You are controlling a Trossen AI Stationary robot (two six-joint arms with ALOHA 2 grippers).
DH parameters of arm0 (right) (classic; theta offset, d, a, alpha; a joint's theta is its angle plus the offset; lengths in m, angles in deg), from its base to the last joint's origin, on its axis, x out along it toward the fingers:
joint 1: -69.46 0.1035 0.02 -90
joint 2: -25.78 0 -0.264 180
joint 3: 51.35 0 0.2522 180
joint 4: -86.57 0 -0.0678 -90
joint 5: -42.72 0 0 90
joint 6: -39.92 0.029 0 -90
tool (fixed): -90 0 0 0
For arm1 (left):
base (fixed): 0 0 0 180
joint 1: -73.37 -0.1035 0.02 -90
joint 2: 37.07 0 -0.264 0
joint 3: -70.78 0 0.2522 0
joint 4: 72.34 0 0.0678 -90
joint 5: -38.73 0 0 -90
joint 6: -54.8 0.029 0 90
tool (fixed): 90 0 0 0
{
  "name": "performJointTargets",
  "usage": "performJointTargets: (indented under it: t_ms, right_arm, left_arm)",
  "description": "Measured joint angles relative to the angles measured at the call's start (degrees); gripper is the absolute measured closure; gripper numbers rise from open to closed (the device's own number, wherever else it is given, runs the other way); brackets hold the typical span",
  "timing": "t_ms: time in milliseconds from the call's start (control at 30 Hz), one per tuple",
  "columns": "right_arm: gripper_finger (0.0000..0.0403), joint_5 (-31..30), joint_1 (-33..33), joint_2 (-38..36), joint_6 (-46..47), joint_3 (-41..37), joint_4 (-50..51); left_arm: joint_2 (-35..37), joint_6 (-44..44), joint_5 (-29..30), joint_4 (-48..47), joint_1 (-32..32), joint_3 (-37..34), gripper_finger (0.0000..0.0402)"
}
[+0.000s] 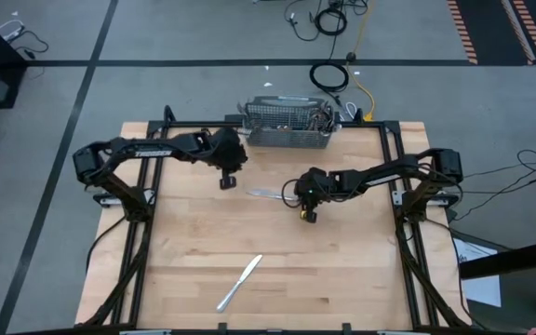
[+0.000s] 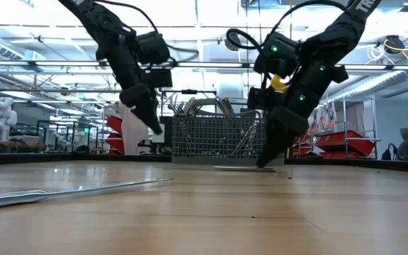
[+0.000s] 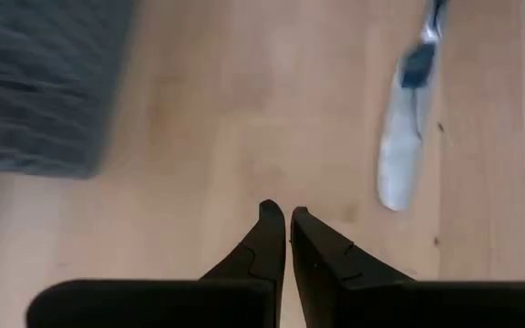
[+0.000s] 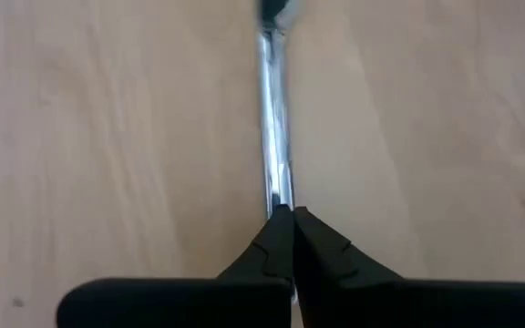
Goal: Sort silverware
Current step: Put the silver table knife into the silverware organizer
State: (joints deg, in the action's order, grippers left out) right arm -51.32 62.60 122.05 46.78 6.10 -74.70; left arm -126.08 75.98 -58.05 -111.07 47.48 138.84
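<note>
Pinching a table knife (image 4: pixel 276 137), right pincer (image 4: pixel 285 219), no legible writing.

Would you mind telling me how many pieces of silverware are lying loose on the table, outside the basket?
2. One knife lies near the table's front edge; another piece lies mid-table, gripped by the right gripper. More stand in the wire basket, too tangled to count.

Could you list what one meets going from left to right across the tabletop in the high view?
Left gripper → knife near the front edge → knife at mid-table → right gripper, shut on that knife's end.
</note>
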Motion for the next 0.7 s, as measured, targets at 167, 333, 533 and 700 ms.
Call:
performJointTargets:
  t_ms: [167,333,533,700]
  right_arm:
    - [0.0398,-0.8,-0.5,-1.6,1.1,0.0,-0.1]
    - [0.04,-0.5,-0.5,-1.6,1.6,0.0,-1.2]
    - [0.0401,-0.6,-0.6,-1.5,1.9,0.1,0.3]
    - [0.0402,-0.7,-0.6,-1.6,2.9,-2.0,-0.4]
  left_arm:
    - [4.4,-5.5,-5.3,1.0,-3.2,0.0,0.037]
    - [4.7,-2.7,-13.8,1.0,-4.0,-0.3,0.037]
    - [4.7,-5.6,-14.8,-0.7,-4.1,-0.3,0.037]
    - [4.7,-7.7,-20.7,-5.4,-4.0,-0.3,0.037]
